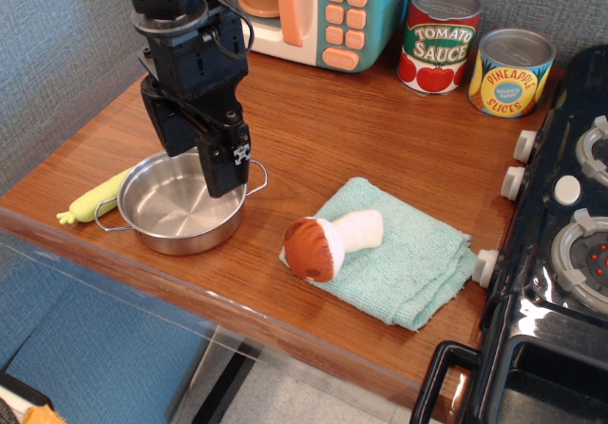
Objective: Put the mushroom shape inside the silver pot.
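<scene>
Mushroom on cloth, pot beside it

Wood grain runs along the table (313, 129), whose near edge is rounded and glossy. Nearest that edge, a folded teal cloth (408, 262) of nubby weave is spread. The mushroom (328, 241) is laid on its side across the cloth's left part, brown cap toward the front edge, white stem pointing back and right. Left of it, apart, the pot (180, 203) is seen, shiny, round and shallow, with thin wire handles. A yellow-green plush vegetable (95, 199) is tucked against the pot's left side. Bare wood is left between pot and cloth. The black gripper (204, 163) is hung over the pot's far rim, fingers apart and holding nothing. Farther back, two printed cans (475, 48) and a toy microwave (313, 10) are lined by the wall. A black stove (560, 253) bounds the right.
</scene>
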`<move>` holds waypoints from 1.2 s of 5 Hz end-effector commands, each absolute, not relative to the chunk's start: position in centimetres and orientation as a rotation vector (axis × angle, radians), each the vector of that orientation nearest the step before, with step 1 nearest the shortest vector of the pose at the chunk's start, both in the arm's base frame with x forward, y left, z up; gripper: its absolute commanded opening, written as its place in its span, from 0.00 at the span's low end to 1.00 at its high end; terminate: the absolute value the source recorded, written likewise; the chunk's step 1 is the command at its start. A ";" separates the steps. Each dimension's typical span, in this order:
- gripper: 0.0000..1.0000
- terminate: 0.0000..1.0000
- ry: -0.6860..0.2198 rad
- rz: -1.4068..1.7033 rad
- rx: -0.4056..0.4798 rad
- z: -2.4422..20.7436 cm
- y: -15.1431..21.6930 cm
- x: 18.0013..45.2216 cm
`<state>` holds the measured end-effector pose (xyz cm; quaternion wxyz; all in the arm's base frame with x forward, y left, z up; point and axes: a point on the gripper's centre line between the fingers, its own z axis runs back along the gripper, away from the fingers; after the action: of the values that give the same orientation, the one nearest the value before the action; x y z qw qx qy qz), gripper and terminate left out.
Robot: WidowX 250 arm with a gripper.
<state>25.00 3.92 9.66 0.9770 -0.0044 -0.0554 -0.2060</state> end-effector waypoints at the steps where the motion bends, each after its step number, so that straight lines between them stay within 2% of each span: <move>1: 1.00 0.00 -0.112 -0.415 -0.009 9.7 3.9 25.0; 4: 1.00 0.00 -0.046 -0.502 -0.052 7.2 -3.1 26.7; 6: 1.00 0.00 0.020 -0.512 -0.073 4.8 -5.1 26.7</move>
<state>26.29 -4.85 3.80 0.9683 -0.0369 0.0307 -0.2452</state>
